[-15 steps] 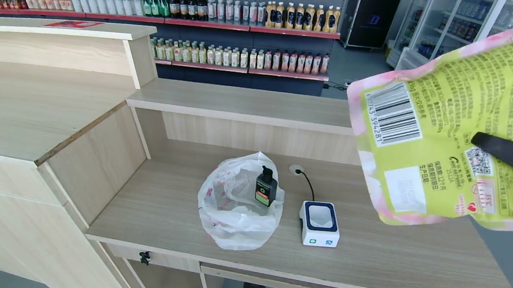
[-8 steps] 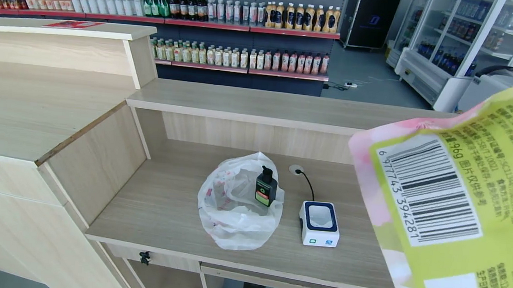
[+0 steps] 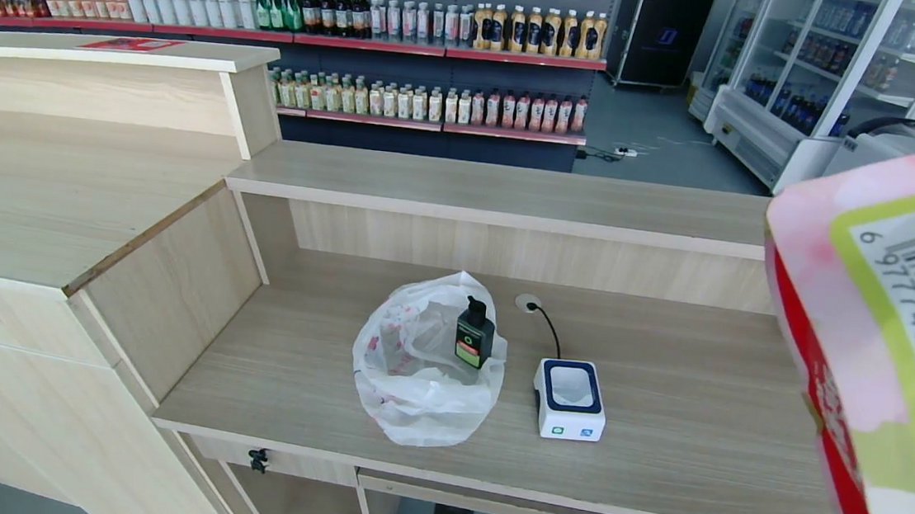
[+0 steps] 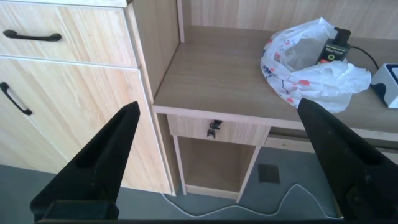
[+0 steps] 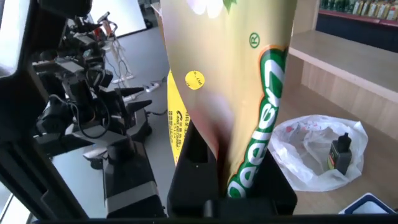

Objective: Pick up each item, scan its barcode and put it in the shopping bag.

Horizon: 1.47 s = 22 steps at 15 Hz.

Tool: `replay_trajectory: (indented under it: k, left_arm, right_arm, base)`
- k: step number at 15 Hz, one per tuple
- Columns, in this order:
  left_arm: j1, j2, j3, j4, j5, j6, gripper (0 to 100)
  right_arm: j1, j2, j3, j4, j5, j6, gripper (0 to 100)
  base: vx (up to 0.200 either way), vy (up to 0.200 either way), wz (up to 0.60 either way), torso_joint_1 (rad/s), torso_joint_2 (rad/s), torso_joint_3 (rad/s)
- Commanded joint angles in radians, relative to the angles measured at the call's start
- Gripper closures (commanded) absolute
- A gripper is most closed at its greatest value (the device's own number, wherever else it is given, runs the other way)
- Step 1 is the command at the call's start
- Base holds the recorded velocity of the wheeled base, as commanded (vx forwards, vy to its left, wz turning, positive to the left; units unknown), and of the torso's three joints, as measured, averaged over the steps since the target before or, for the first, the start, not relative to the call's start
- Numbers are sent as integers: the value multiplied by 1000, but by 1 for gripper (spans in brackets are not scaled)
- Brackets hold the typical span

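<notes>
Wooden checkout counter [image 3: 699, 427], drink shelves behind. Clamped tight in the right gripper [image 5: 233, 180]: snack pouch [image 3: 887, 369], held high and close to the head camera, well right of the scanner [image 3: 569, 399] and the shopping bag [image 3: 423, 370]. Left gripper [image 4: 217, 106] spread wide, nothing in it, held above table height in front of the counter. Could easily miss the scan if lowered with the barcode facing up instead of at the scanner window. Might also flop or slip, being pinched near one end
</notes>
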Motion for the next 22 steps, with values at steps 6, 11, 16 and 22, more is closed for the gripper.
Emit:
replay_trajectory:
  k: [6, 11, 16, 22]
  left_arm:
    - [1, 0, 0, 0, 0, 0, 0]
    - [1, 0, 0, 0, 0, 0, 0]
    - [1, 0, 0, 0, 0, 0, 0]
    - [1, 0, 0, 0, 0, 0, 0]
  right_arm:
    - [24, -31, 2, 24, -5, -28, 100]
    - [27, -33, 0, 29, -5, -28, 100]
    - [49, -23, -9, 21, -5, -30, 100]
    - [-80, 27, 17, 50, -164, -238, 100]
  base:
    - [0, 0, 0, 0, 0, 0]
    - [0, 0, 0, 0, 0, 0]
    - [0, 0, 0, 0, 0, 0]
    - [0, 0, 0, 0, 0, 0]
